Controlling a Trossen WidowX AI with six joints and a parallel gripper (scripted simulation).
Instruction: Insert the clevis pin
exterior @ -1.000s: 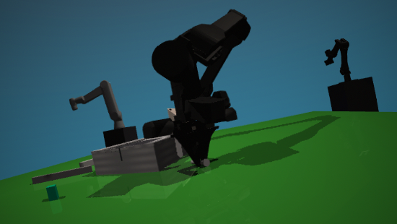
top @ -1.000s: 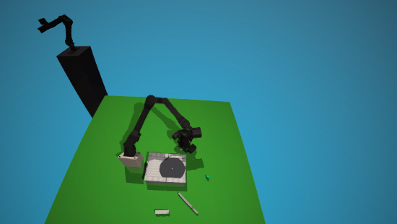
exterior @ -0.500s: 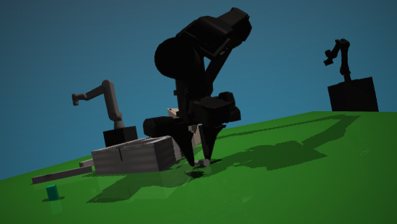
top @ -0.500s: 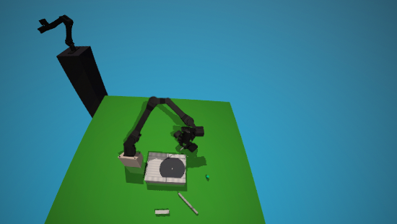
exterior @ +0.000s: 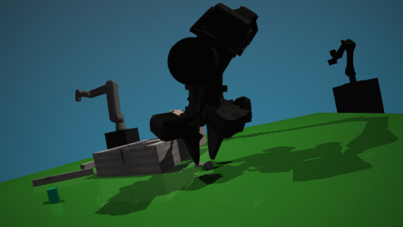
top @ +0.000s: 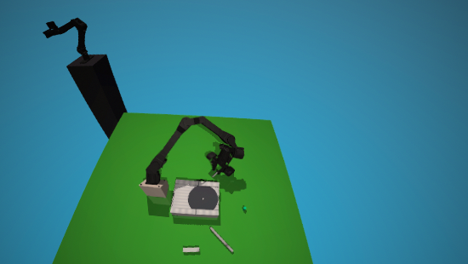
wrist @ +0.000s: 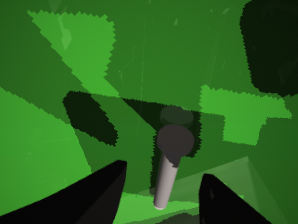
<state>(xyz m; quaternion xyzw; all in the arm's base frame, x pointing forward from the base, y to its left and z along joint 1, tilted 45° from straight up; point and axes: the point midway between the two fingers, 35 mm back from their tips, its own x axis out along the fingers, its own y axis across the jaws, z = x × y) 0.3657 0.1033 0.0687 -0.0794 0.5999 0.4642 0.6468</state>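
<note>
So the pin [top: 214, 174] [exterior: 208, 165] [wrist: 168, 175] is outside the tray [top: 180, 196] [exterior: 128, 165], off its far edge toward the right, going by the view from above. It's tipped over on its side rather than standing on its head. Can't tell if its whole length touches the desk [top: 264, 170] [exterior: 256, 205] [wrist: 30, 165].

The jaws [top: 216, 168] [exterior: 205, 160] are spread partway, not pinching anything — from the wrist you can see a gap on both sides of the shank, with the head out past the fingertips. They're pointing down low over the desk, right by the pin, with the black arm [top: 172, 140] [exterior: 227, 29] arching over from its pale base block [top: 155, 189] at the left of the tray.

The dark disc [top: 197, 205] is lying in the tray, toward the right side, and its little hole shows as a light dot. No pin through it, so that part's not done.

Other bits lying around: a small green piece [top: 244, 208] [exterior: 53, 195] to the right of the tray, a long thin bar [top: 221, 239] [exterior: 62, 177] at an angle on the near side, and a short pale block [top: 191, 249] [exterior: 87, 165] nearer still and more to the left. Way off at the far left there's another black arm [top: 81, 34] [exterior: 349, 58] on a tall dark pedestal [top: 91, 85] [exterior: 359, 97].
</note>
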